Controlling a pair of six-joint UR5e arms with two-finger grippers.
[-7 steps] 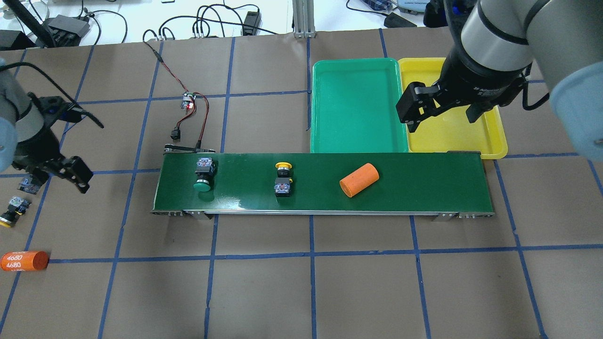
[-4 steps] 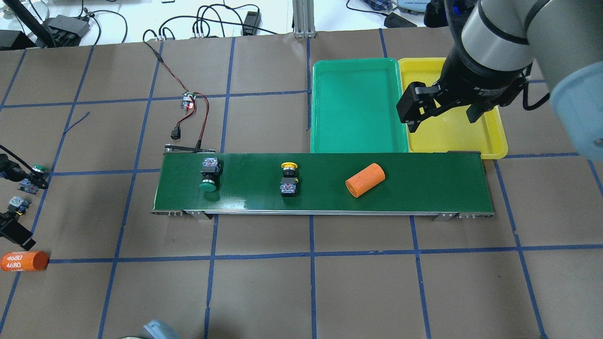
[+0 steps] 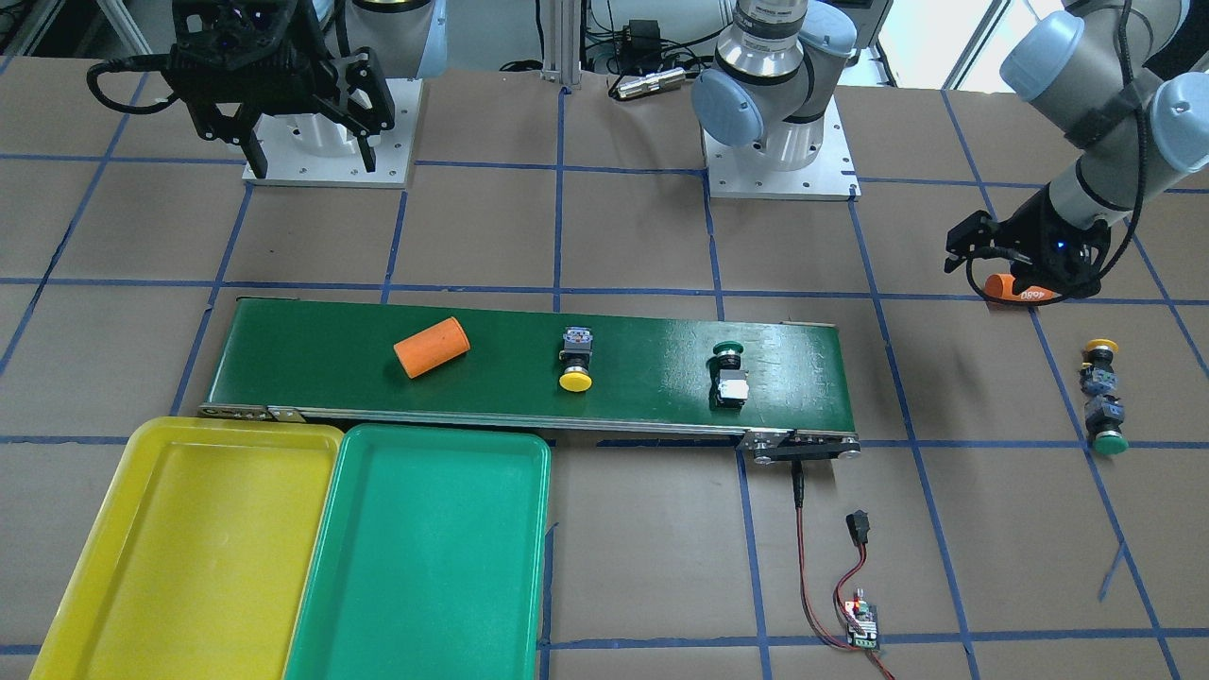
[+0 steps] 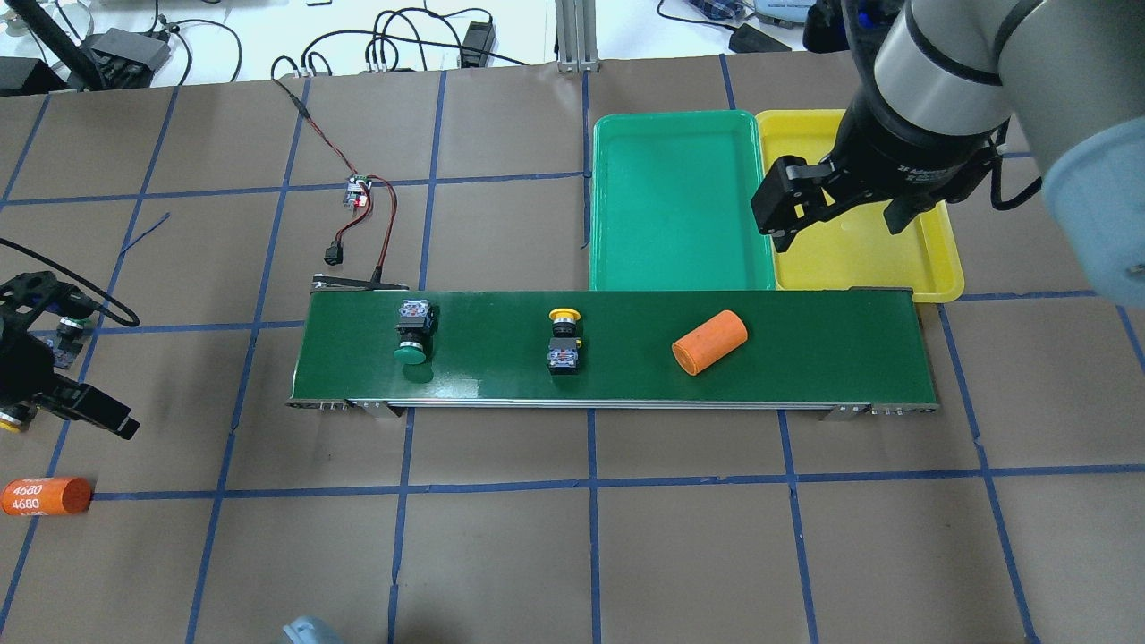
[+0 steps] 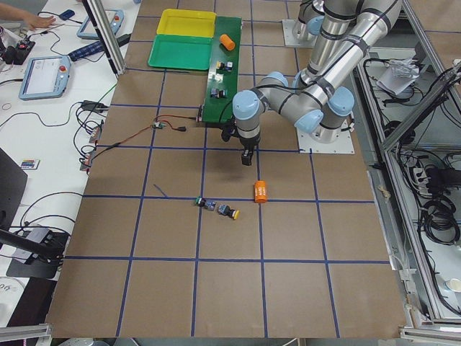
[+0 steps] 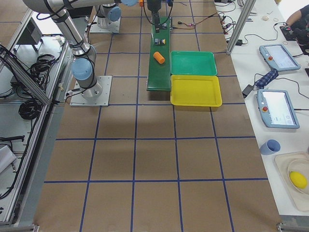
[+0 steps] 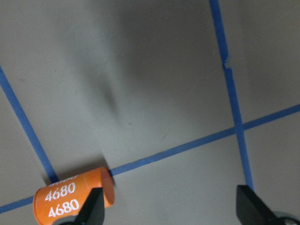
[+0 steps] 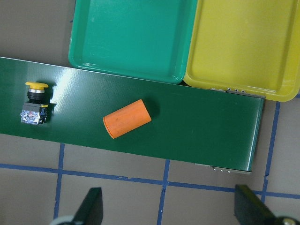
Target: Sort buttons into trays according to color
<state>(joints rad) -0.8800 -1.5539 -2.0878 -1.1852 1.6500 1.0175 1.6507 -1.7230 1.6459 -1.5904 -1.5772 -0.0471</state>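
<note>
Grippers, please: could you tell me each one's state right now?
Left gripper: open, holding nothing.
Right gripper: open, holding nothing.

Overhead camera looking down on the table (image 4: 501, 563), front camera facing from opposite, side cameras looking along it from afar, wrist cameras pointing down close, right wrist and overhead sharing the belt (image 8: 197, 136).

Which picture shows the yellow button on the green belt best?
The right wrist view: the yellow button on the belt looks big and sharp, cap and body both plain. Overhead and front views show it smaller; the side views barely show it, and the left wrist view not at all.
</note>
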